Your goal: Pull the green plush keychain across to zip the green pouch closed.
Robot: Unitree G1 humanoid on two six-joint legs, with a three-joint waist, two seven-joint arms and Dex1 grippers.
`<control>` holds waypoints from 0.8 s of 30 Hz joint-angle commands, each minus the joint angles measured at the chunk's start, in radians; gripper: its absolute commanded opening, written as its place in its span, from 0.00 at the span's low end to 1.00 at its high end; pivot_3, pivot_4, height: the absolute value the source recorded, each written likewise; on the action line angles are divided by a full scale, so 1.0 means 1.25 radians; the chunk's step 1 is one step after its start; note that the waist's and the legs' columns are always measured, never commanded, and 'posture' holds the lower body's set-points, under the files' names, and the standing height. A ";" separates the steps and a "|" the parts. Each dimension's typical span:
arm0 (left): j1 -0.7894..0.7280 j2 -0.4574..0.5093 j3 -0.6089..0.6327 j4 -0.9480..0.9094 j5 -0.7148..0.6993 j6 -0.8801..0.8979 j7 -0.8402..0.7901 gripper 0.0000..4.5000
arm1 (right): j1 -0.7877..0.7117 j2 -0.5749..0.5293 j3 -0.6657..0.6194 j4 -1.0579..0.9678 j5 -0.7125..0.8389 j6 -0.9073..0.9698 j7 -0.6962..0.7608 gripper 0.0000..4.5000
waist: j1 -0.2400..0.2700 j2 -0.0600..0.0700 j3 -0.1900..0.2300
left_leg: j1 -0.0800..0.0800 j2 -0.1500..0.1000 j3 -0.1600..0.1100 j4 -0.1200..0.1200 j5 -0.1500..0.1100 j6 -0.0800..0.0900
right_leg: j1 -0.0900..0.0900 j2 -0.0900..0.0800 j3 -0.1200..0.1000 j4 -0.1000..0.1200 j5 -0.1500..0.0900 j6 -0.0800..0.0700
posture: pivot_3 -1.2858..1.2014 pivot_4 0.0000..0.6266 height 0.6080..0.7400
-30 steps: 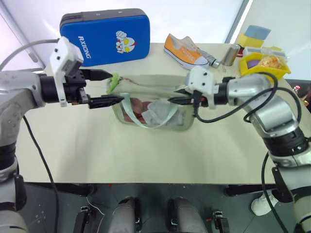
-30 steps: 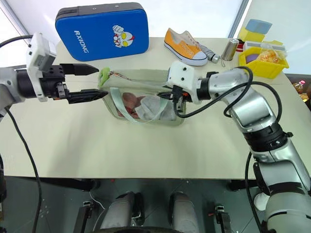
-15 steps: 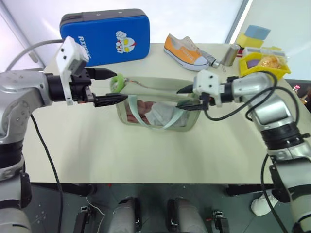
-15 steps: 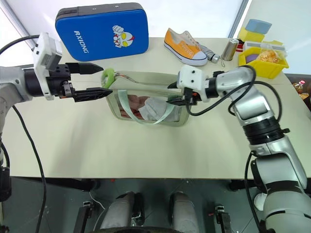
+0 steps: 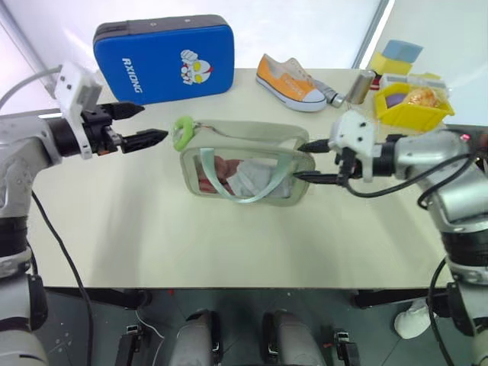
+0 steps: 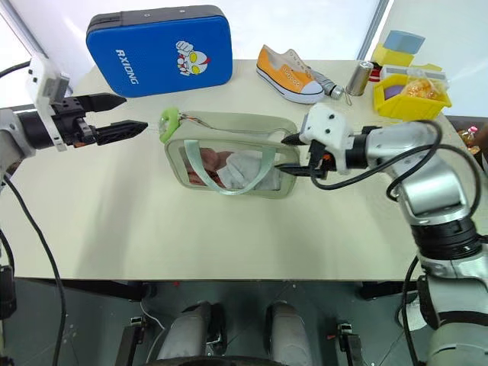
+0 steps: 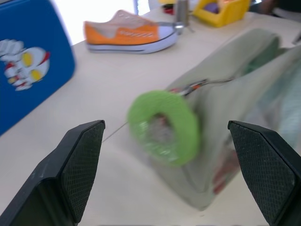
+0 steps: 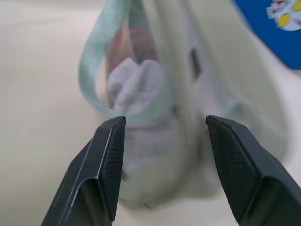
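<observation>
- The green pouch [image 5: 244,164] lies near the centre of the table [image 5: 152,236], clear window facing the camera, mint strap looped across the window.
- The green plush keychain [image 5: 182,133] sits at the pouch's 10 o'clock corner, resting against the pouch's end.
- The left pincer [image 5: 141,126] hovers at 9 o'clock of the keychain, apart from it. Its fingers are spread wide and hold nothing; the left wrist view shows the keychain in line between the two fingers.
- The right pincer [image 5: 311,160] stands at 3 o'clock of the pouch, close to that end. Its fingers are spread and pinch nothing; contact with the pouch cannot be determined.
- A blue hard case [image 5: 165,58] stands at 11 o'clock of the pouch, well apart.
- An orange shoe [image 5: 290,80] lies at 1 o'clock; a small metal cylinder [image 5: 357,86] stands just beyond it.
- A yellow bin [image 5: 412,103] with contents sits at 2 o'clock, near the table's edge.
- Nothing but the keychain lies between either pincer and the pouch.
</observation>
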 commanded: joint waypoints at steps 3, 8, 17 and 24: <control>-0.070 -0.041 -0.032 0.105 0.072 -0.112 -0.007 1.00 | -0.001 0.002 -0.005 -0.018 -0.007 -0.017 -0.009 0.09 | 0.004 0.000 0.000 | 0.000 -0.001 0.000 0.001 0.000 0.000 | 0.000 0.000 0.000 0.000 0.000 0.000 | 0.52 0.24 1.00; -0.115 -0.117 -0.062 0.216 0.123 -0.184 0.004 1.00 | -0.006 0.009 0.004 -0.019 -0.012 -0.021 -0.013 0.01 | 0.001 0.000 0.000 | 0.000 0.000 0.000 0.001 0.000 0.000 | 0.000 0.000 0.000 0.000 0.000 0.000 | 0.52 0.24 1.00; -0.149 -0.180 -0.100 0.348 0.192 -0.286 -0.022 1.00 | -0.016 0.022 0.006 -0.029 -0.008 -0.011 -0.026 0.01 | -0.001 0.000 0.000 | 0.000 0.000 0.000 0.001 0.000 0.000 | 0.000 0.000 0.000 0.000 0.000 0.000 | 0.52 0.24 1.00; -0.175 -0.206 -0.063 0.330 0.139 -0.233 -0.054 0.47 | -0.017 0.024 0.008 -0.023 -0.014 -0.015 -0.032 0.00 | -0.003 0.000 0.000 | 0.000 0.000 0.000 0.001 0.000 0.000 | 0.000 0.000 0.000 0.000 0.000 0.000 | 0.52 0.24 1.00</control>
